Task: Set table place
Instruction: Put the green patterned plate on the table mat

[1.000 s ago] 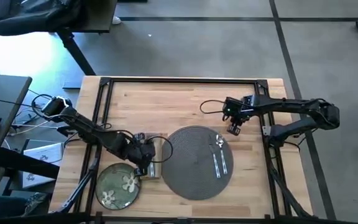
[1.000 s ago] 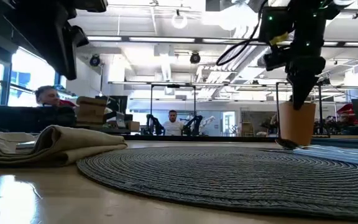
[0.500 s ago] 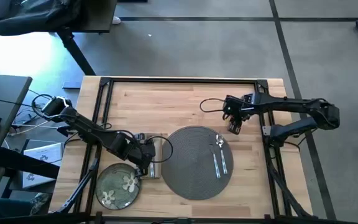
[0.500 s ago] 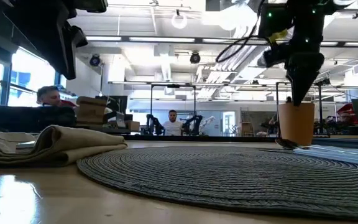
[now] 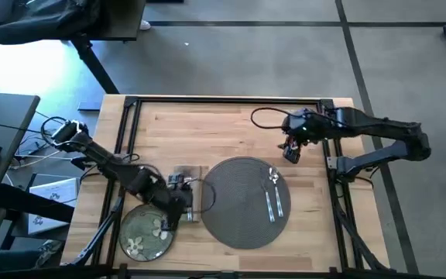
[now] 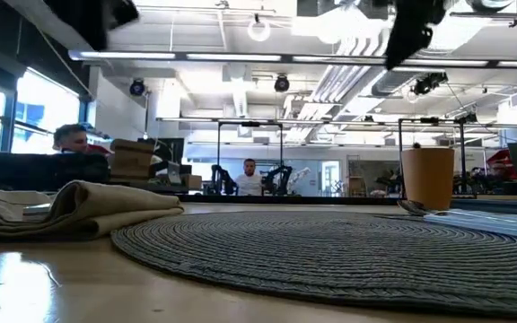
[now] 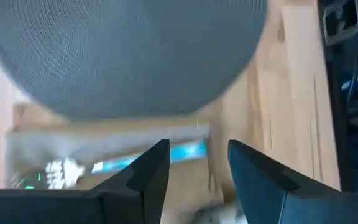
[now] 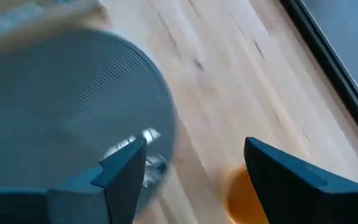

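Your right gripper (image 5: 291, 149) hangs above the far right part of the table (image 5: 231, 120) with its fingers (image 8: 124, 169) spread wide and nothing between them; the small orange cup (image 6: 427, 178) stands upright just below it, free of the fingers, right beside the far right edge of the round woven placemat (image 5: 244, 201). Beyond the cup from that gripper, toward the near edge, two pieces of silverware (image 5: 273, 195) lie side by side on the right part of the mat. Your left gripper (image 5: 178, 208) is at the near left of the table, its fingers (image 7: 149, 171) parted and holding nothing. Directly under and ahead of it lies the tan napkin (image 7: 104, 155), folded, with a bright strip of metal showing on it that is too blurred to name. The placemat sits just past the napkin from this gripper, and the green flowered plate (image 5: 145, 232) rests on the wood close behind it, toward the near left corner, off the mat. Across the room beyond the table, two people (image 6: 249, 177) are seated.
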